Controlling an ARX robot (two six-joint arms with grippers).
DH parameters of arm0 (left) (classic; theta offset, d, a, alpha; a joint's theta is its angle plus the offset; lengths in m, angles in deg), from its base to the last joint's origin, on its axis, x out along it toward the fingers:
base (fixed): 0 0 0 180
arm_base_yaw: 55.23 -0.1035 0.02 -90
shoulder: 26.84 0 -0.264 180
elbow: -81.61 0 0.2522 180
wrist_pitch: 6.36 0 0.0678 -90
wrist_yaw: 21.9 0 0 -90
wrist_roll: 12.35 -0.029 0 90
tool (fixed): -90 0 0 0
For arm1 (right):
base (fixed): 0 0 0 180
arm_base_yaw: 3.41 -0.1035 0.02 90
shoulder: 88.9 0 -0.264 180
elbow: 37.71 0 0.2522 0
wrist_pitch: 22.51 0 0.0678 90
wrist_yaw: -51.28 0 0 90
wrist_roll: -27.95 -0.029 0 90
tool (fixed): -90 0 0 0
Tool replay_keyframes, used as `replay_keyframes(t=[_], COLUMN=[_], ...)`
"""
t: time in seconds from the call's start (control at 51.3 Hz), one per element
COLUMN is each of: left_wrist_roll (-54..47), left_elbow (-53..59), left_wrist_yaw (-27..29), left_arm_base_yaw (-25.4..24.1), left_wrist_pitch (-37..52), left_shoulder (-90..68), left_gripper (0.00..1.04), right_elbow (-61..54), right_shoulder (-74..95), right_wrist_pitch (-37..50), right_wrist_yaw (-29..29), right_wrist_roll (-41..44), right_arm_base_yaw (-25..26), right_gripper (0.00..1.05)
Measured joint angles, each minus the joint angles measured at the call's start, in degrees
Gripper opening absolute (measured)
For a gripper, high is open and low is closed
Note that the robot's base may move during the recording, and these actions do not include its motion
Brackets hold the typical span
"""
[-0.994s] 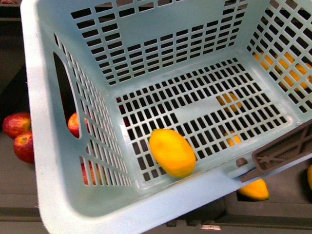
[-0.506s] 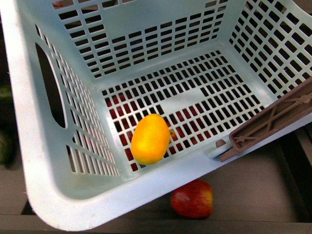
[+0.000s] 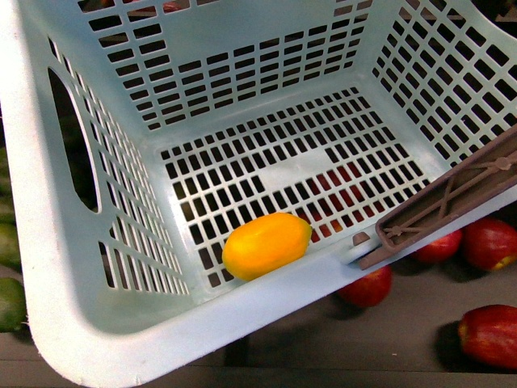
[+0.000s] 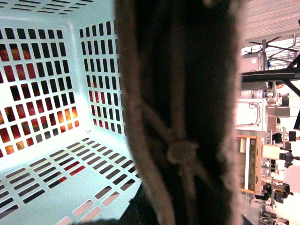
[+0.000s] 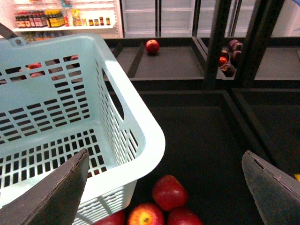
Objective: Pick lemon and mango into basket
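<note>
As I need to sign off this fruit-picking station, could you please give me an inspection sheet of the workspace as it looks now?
Surface: dark display trays below the basket.
Job's things: lemon lying on the floor of the aqua basket, against its near wall; no mango seen in it.
Clutter: red apples on the trays beside and below the basket; green fruits at the left edge.
Grippers: right gripper open and empty, beside the basket; left gripper's state cannot be told, a dark blurred shape fills its view.
Cables: nothing seen; only the basket's ribbed brown handle close to the left wrist lens.
Surroundings: shop shelves with bottles.
</note>
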Motion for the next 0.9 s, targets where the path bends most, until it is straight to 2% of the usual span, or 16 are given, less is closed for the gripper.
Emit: replay_keyframes(t=[0.896], left_wrist_roll=[0.02], left_elbow=[0.0], left_wrist_yaw=[-0.2], left_arm_base_yaw=[-0.07], left_wrist_pitch=[0.02], left_shoulder=[0.0], left_gripper=[0.04], right_elbow=[0.0], right_shoulder=[-0.04], right_wrist_pitch=[0.02], right_wrist_yaw=[0.02], right_wrist_roll=[0.0], right_arm_base_yaw=[-0.02], right_gripper=[0.96])
